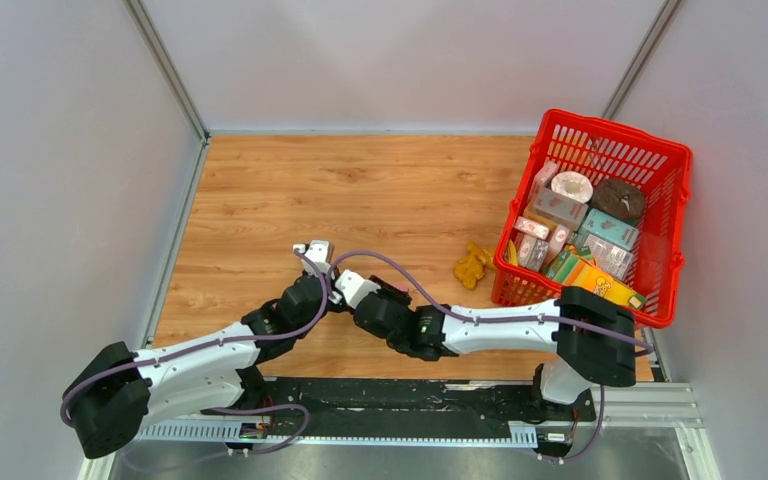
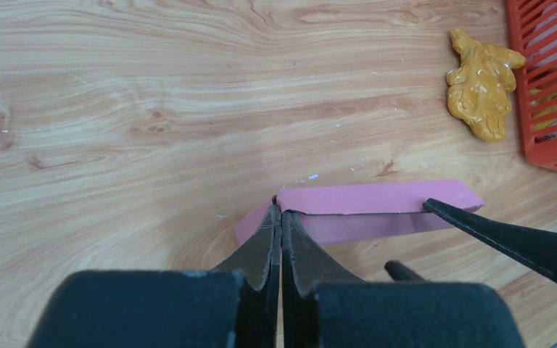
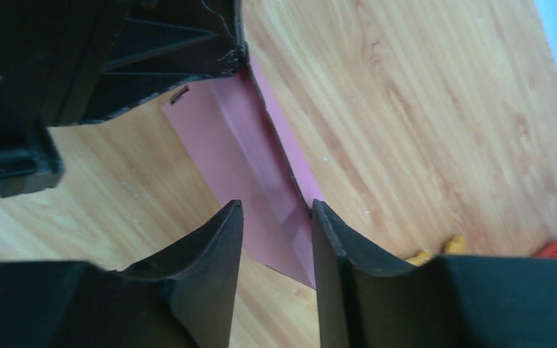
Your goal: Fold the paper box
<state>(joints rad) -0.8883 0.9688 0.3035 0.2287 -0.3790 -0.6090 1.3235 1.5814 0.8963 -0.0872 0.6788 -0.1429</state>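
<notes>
The pink paper box is held above the wooden table as a long, low block. My left gripper is shut on a thin edge at the box's left end. My right gripper is open and straddles the other end of the box, its right finger touching the box's upper edge. One right finger shows at the box's right end in the left wrist view. In the top view both grippers meet at the table's middle and cover most of the box; only a pink sliver shows.
A yellow toy figure lies on the table right of the grippers and shows in the left wrist view. The red mesh basket, full of printed cartons, stands at the right edge. White walls enclose the table.
</notes>
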